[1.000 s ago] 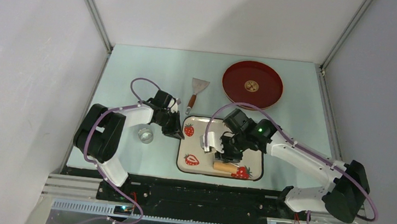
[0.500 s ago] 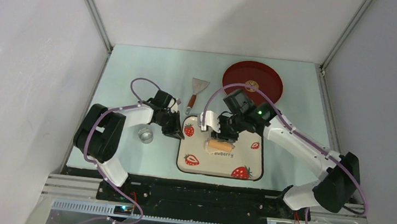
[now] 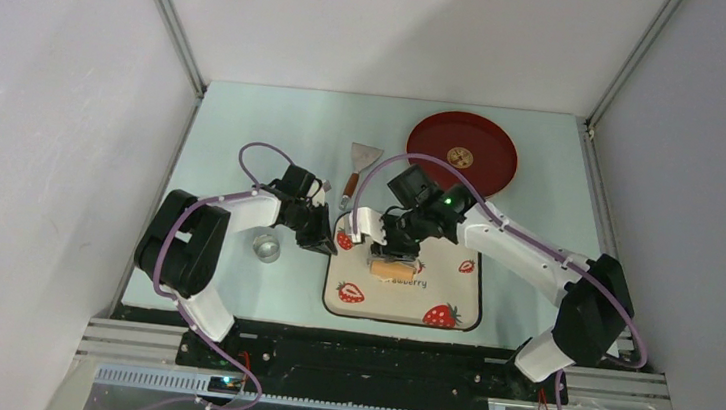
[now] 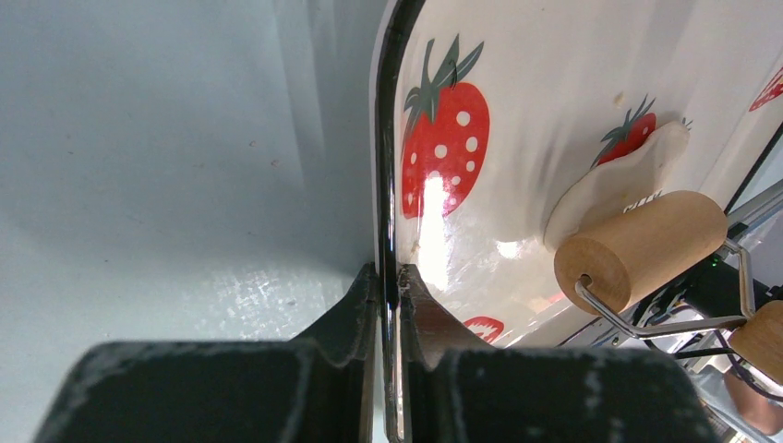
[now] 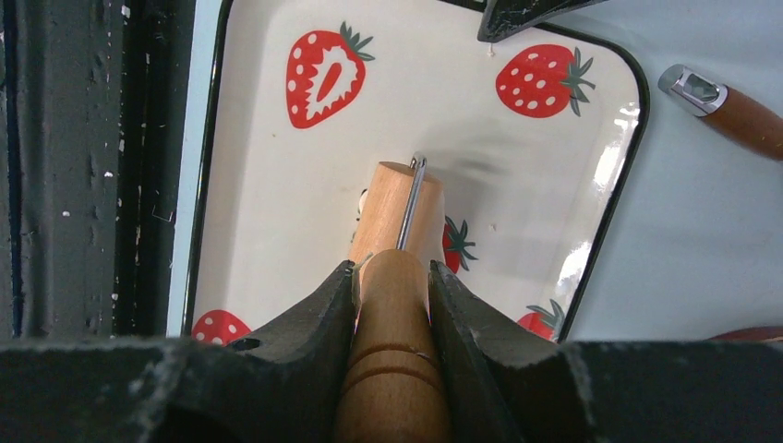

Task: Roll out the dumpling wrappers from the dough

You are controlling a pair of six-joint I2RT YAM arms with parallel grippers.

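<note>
- A clear glass cup (image 3: 266, 247) sits on the table, left of the tray.
- The left gripper (image 4: 388, 281) is pinched narrow on the black left rim of the tray (image 4: 382, 138).
- The dough (image 4: 611, 185), a flattened pale sheet, lies on the tray partly under the wooden roller (image 4: 640, 249), with one edge sticking out beside it.
- The right gripper (image 5: 392, 277) clamps the roller's wooden handle (image 5: 392, 369).
- A red plate (image 3: 461, 154) lies at the far right, well apart from the dough.
</note>
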